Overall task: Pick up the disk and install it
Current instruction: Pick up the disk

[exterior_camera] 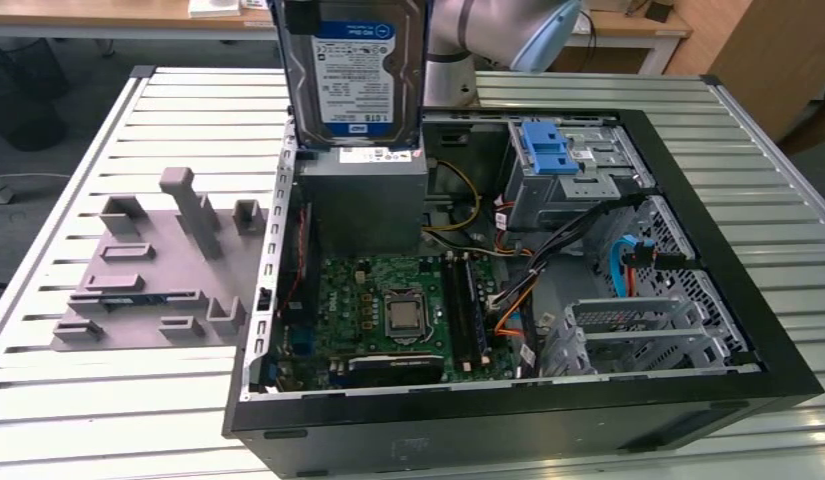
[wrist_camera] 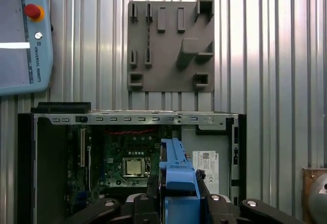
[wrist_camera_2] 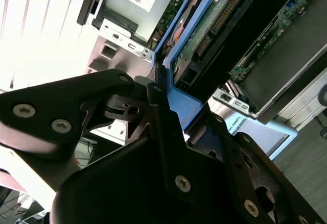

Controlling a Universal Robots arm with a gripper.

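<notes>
Blue-railed disk hangs upright over the open case; the gripper holds it, jaws clamped on its blue frame.

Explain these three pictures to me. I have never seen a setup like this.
This is one robot arm with a two-fingered hand. The exterior view comes from a camera off the arm, looking down on a slatted metal table. The two wrist views come from cameras riding on the arm, so the black hand appears close up in them. On the table lie an open computer case, its motherboard exposed, and beside it a grey fixture plate with slots and posts. The first wrist view also takes in a control tablet with a red button. The hand is shut on the disk, a hard drive in blue rails, held upright in the air above the case.
</notes>
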